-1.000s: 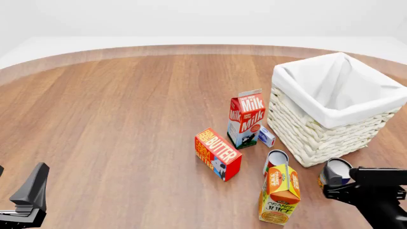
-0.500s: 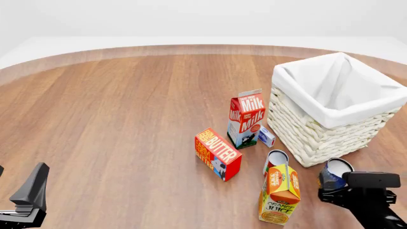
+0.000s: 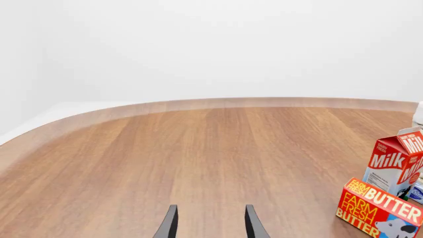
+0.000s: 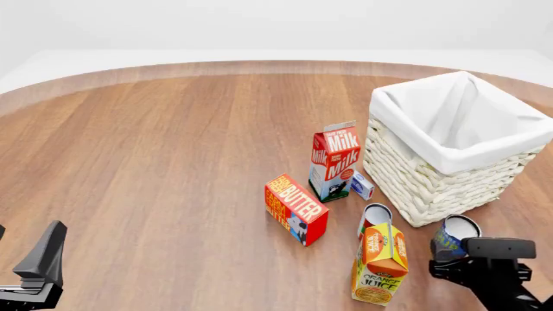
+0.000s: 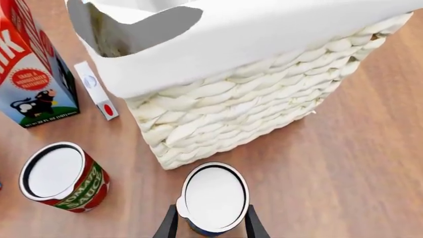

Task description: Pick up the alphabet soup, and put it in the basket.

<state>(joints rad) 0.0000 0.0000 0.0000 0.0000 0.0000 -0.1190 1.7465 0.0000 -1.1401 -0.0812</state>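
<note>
The alphabet soup (image 4: 452,234) is a small blue-labelled can with a silvery top (image 5: 215,197). It stands on the table just in front of the basket's near corner. My right gripper (image 5: 211,225) is open. One finger (image 5: 168,224) lies on each side of the can, low on its near side. In the front view, the right gripper (image 4: 462,254) sits right in front of the can. The basket (image 4: 432,178), woven off-white with a white cloth lining, is at the right, and its wall (image 5: 251,109) rises just beyond the can. My left gripper (image 3: 210,225) is open and holds nothing, far away at the left front (image 4: 43,259).
A red-and-white tomato sauce can (image 4: 375,217) (image 5: 63,176) stands to the left of the soup. An orange juice carton (image 4: 380,262) is in front of it. A milk carton (image 4: 333,161), a butter box (image 4: 296,208) and a small white box (image 4: 362,185) lie left of the basket.
My right gripper has moved left and lower, closing in so that the soup can now sits between its fingers. The can and the left arm have stayed where they were.
</note>
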